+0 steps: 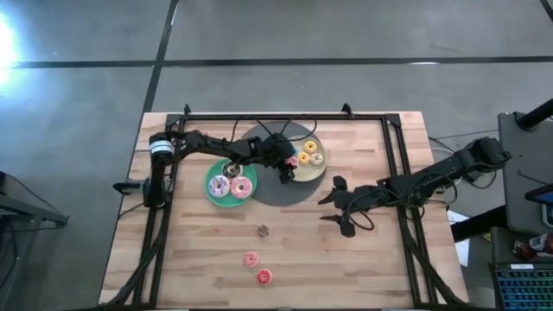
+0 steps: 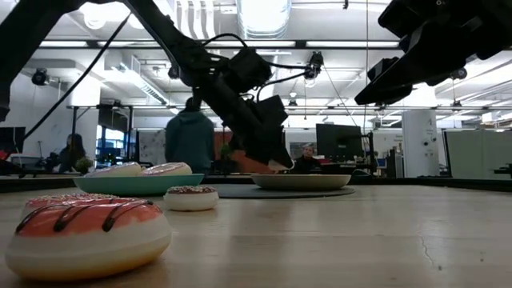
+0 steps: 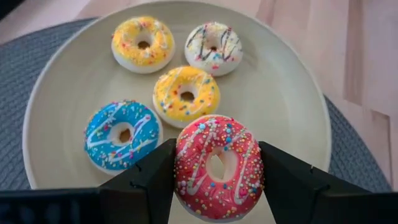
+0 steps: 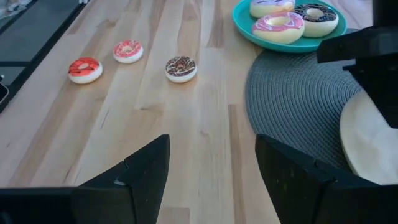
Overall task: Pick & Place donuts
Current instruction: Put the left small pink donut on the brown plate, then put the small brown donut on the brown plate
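My left gripper (image 3: 216, 158) hangs over the pale-yellow plate (image 3: 280, 93), shut on a pink sprinkled donut (image 3: 217, 165). On that plate lie two yellow donuts (image 3: 186, 93), a white one (image 3: 213, 46) and a blue one (image 3: 121, 134). The high view shows this gripper (image 1: 288, 168) at the plate's left part. The teal plate (image 1: 231, 183) carries three larger donuts. Brown (image 4: 181, 68), pink (image 4: 127, 51) and red (image 4: 85, 70) small donuts lie flat on the wood. My right gripper (image 4: 211, 168) is open above the table, right of the grey mat (image 1: 341, 207). My left gripper pinches the pink donut by its outer rim (image 3: 183, 168), one finger (image 3: 155, 177) on each of two opposite sides. The fingers slant down over the plate. The donut shows its iced face to the wrist camera. Whether its underside touches the plate I cannot tell.
A round grey mat (image 1: 268, 194) lies under the pale-yellow plate and beside the teal one. Black frame rails (image 1: 397, 173) run along the table's left, right and far sides. Bare wood (image 1: 346, 259) spreads near the front. People stand in the room behind (image 2: 190, 136).
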Action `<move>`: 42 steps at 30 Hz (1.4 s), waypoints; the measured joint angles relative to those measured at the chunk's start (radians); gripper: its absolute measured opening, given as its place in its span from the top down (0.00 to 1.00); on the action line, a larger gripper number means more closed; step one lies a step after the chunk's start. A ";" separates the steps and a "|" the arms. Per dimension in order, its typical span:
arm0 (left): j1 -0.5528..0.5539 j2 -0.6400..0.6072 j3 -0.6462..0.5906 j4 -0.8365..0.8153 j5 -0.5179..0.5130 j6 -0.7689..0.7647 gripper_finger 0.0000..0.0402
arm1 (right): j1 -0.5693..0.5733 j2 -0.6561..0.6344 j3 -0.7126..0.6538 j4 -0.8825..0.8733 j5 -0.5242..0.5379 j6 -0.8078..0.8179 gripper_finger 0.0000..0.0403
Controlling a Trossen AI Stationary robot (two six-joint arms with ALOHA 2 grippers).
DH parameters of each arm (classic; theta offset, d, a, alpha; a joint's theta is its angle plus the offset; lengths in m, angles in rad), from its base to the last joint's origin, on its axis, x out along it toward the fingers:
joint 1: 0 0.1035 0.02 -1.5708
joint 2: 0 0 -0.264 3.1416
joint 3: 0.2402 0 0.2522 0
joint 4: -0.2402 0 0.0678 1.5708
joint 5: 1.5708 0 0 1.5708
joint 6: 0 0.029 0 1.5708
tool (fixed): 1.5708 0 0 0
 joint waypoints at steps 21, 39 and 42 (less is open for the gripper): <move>0.031 0.001 -0.002 -0.068 -0.030 -0.034 0.52 | 0.000 0.000 0.000 0.002 0.014 0.015 0.43; 0.031 -0.060 -0.003 -0.126 -0.032 0.012 0.37 | 0.000 0.001 0.000 0.005 0.014 0.014 0.43; 0.023 -0.136 -0.003 -0.195 -0.034 0.028 0.37 | 0.000 0.002 0.000 0.033 0.014 0.013 0.43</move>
